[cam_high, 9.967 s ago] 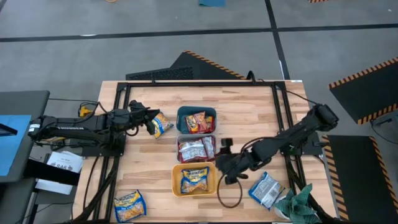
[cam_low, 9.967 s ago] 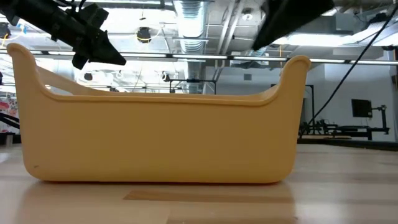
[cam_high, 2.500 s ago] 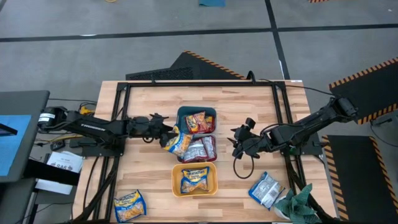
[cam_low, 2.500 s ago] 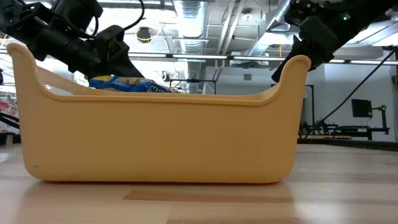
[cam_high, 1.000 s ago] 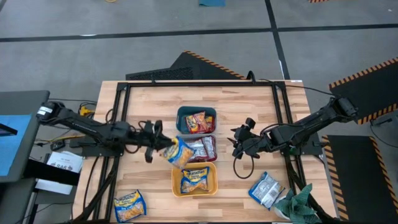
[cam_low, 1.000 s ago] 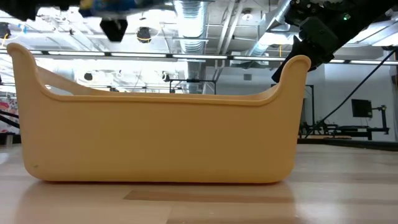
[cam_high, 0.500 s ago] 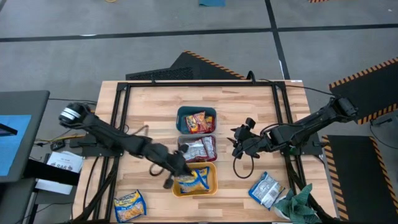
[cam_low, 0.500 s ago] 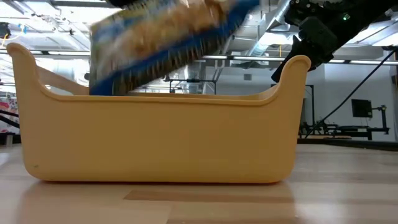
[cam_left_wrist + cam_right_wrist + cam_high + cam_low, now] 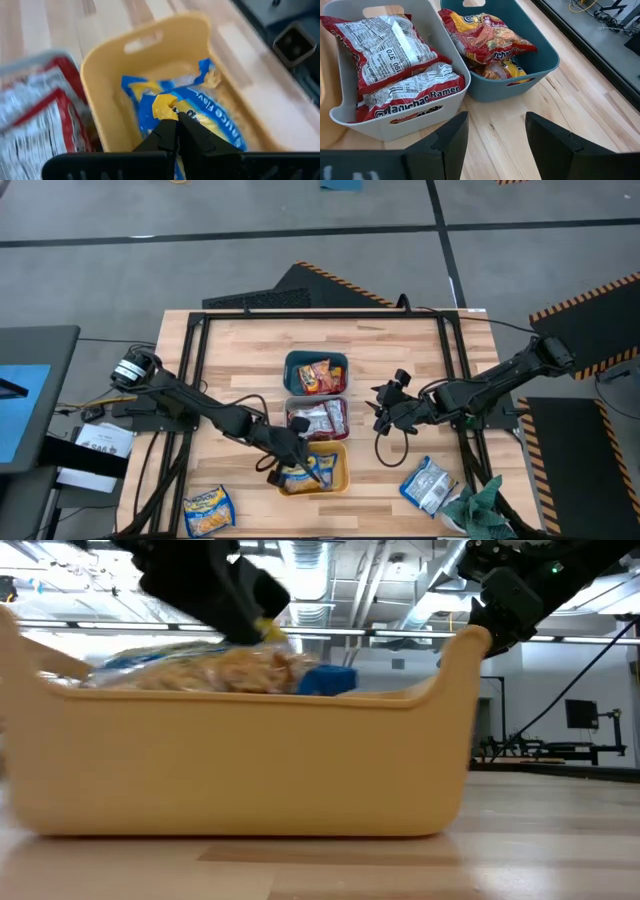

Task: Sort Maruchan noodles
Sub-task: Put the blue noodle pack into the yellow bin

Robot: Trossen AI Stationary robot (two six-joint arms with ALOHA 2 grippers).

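Note:
My left gripper (image 9: 292, 467) reaches into the orange bin (image 9: 342, 452) and is shut on a yellow-and-blue Maruchan packet (image 9: 200, 112), which shows above the bin's rim in the low view (image 9: 230, 670). My right gripper (image 9: 383, 412) is open and holds nothing; it hovers to the right of the white bin (image 9: 288, 406). The white bin holds silver-white packets (image 9: 395, 55). The teal bin (image 9: 290, 360) holds red-orange packets (image 9: 485, 40). One yellow packet (image 9: 208, 510) and one silver-white packet (image 9: 428, 483) lie flat on the table. My left gripper pinches the yellow-and-blue packet between its two fingers (image 9: 167, 132) at a crumpled yellow edge (image 9: 164, 106). It comes in slanting down from the table's left. The packet lies inside the orange bin, slightly raised at the pinched end.
A green rag (image 9: 482, 502) lies at the near right corner beside the silver-white packet. A black cable loop (image 9: 392, 448) hangs below my right gripper. A dark metal frame (image 9: 195, 330) borders the wooden table. Bare wood lies left and right of the bins.
My left gripper carried the yellow-and-blue packet from beside the white bin toward the near edge and to the right, then lowered it into the orange bin while staying shut on it. The orange bin shifted slightly in the low view.

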